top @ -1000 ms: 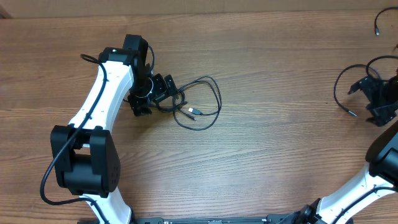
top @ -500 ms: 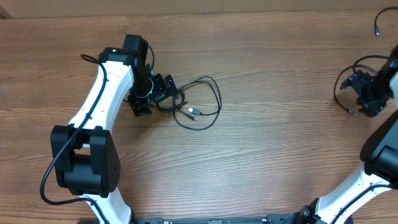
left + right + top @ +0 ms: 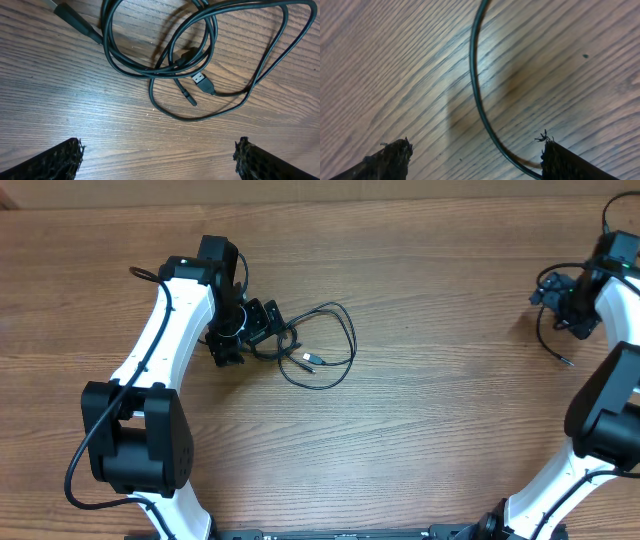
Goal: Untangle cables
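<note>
Left claw (image 3: pixel 159 150): fingers (image 3: pixel 60 161) are standing wide apart, gripping nothing, hovering over the counter (image 3: pixel 420 430) just beside the tangled cables (image 3: pixel 318 348)

Tangled cables: lying on the counter in overlapping black loops, with a silver-tipped plug (image 3: pixel 200 79) and a thin pin end (image 3: pixel 189 97) resting inside the largest loop

Right claw (image 3: pixel 475 150): fingers are spread, clamping nothing, facing the counter near its right side

Single cable (image 3: pixel 474 70): curving between the right claw's fingers and running close to one fingertip; whether it is touching cannot be told
</note>
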Tool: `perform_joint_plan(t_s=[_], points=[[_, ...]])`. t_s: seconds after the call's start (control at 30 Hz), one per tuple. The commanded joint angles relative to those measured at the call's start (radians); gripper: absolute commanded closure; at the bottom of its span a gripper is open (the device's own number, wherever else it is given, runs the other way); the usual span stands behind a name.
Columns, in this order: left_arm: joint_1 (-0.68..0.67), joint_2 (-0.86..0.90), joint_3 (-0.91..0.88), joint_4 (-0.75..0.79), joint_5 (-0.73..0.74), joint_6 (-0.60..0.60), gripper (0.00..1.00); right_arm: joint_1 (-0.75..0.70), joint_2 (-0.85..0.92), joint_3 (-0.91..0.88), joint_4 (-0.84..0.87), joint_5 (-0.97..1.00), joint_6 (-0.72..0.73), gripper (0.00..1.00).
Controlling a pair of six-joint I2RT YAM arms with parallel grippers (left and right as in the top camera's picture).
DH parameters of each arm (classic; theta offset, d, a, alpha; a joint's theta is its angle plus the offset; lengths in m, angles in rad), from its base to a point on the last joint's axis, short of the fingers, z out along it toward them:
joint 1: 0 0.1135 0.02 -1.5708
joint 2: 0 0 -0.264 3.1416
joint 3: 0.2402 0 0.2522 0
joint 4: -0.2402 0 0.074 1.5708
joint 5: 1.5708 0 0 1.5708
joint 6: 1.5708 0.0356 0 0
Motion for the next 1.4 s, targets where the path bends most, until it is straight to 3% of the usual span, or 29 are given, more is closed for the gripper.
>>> perform_joint_plan(t_s=[0.0,0.3,0.53,0.77,1.03,1.13,1.27,1.37], points=[[-0.008,-0.004,0.015,0.0,-0.006,0.019,0.0,0.03,0.021,-0.01,0.005,0.079,-0.031,0.18],[-0.008,-0.004,0.015,0.0,-0.006,0.019,0.0,0.031,0.076,-0.011,-0.016,0.094,-0.041,0.32],[-0.008,-0.004,0.015,0.0,-0.006,0.019,0.0,0.031,0.083,-0.011,-0.005,0.095,-0.041,0.32],[-0.008,-0.004,0.015,0.0,-0.006,0.019,0.01,0.026,0.098,-0.044,0.037,0.114,-0.042,0.45],[-0.008,-0.004,0.015,0.0,-0.006,0.019,0.0,0.026,0.141,-0.043,0.085,0.113,-0.042,0.46],[-0.008,-0.004,0.015,0.0,-0.006,0.019,0.01,0.026,0.156,-0.043,0.09,0.113,-0.042,0.58],[-0.008,-0.004,0.015,0.0,-0.006,0.019,0.01,0.026,0.161,-0.043,0.101,0.112,-0.041,0.82],[-0.008,-0.004,0.015,0.0,-0.006,0.019,0.0,0.026,0.161,-0.043,0.111,0.074,-0.041,0.9]])
